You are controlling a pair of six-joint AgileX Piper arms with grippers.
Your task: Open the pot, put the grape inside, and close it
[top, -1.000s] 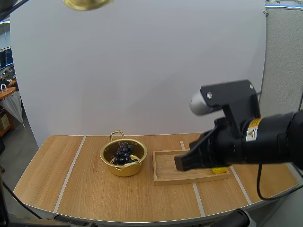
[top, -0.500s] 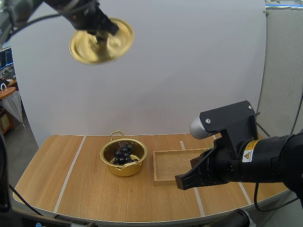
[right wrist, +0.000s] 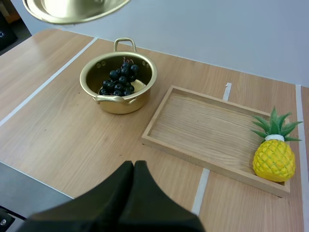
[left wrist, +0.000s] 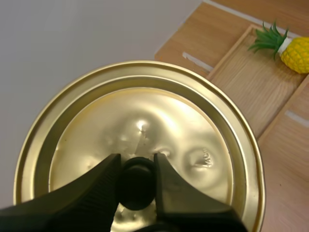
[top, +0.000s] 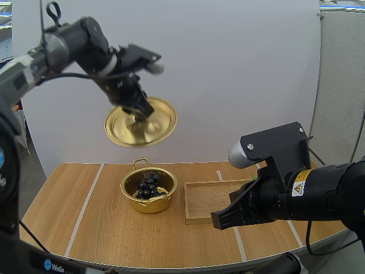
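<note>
The left claw (left wrist: 136, 163) is closed tight on the black knob (left wrist: 136, 181) of the gold lid (left wrist: 193, 125), one finger on each side of it. It holds the lid (top: 155, 129) in the air, tilted, above the open pot (top: 149, 204) and well clear of its rim. The grapes (top: 147, 186) lie inside the pot, a dark bunch against the gold wall, and the pot stands on the table (top: 102, 228) just beside the wooden tray (top: 201, 200). The right claw (right wrist: 133, 166) is closed on nothing, its two fingers pressed together into one dark wedge, and hangs over the near part of the table in front of the tray (right wrist: 203, 125). A toy pineapple (right wrist: 273, 157) lies in the tray's far end from the pot (right wrist: 118, 104). A yellow warning label (top: 300, 187) with a triangle sits on the right arm; its print cannot be read. White letters reading WeGo (top: 55, 266) show on a dark part at the table's near edge.
</note>
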